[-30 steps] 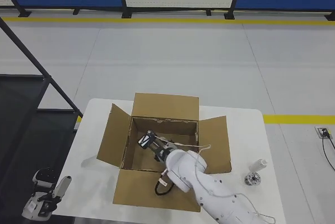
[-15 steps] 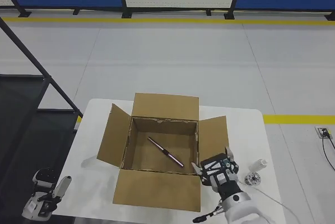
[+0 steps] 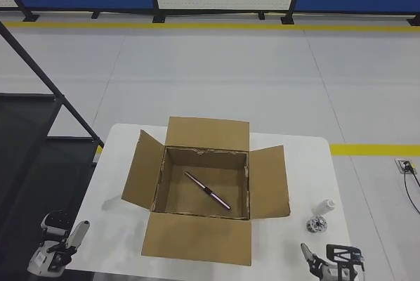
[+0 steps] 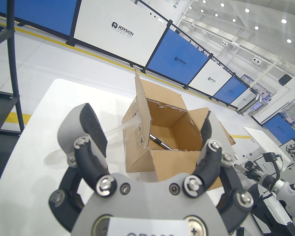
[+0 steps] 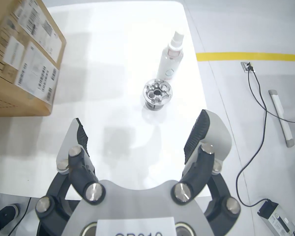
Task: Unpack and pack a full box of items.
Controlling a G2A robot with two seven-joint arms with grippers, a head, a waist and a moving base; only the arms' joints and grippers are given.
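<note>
An open cardboard box (image 3: pixel 203 188) stands mid-table with all flaps folded out. A dark pen-like rod (image 3: pixel 208 191) lies on its floor, also seen as the rod (image 4: pixel 159 143) in the left wrist view. On the table right of the box stand a white spray bottle (image 3: pixel 326 206) (image 5: pixel 170 58) and a round metal part (image 3: pixel 315 225) (image 5: pixel 157 94). My right gripper (image 3: pixel 331 260) (image 5: pixel 141 133) is open and empty at the table's near right edge, short of the metal part. My left gripper (image 3: pixel 59 246) (image 4: pixel 150 126) is open and empty off the table's near left corner.
The white table (image 3: pixel 122 175) has bare surface left of the box and along its right side. A dark rack frame (image 3: pixel 34 77) stands to the left. A cable (image 5: pixel 258 104) and a power brick (image 5: pixel 276 216) lie on the floor to the right.
The right arm has pulled out of the box, swung right past the near right flap, and drawn back to the table's near right edge. The rod stays in the box.
</note>
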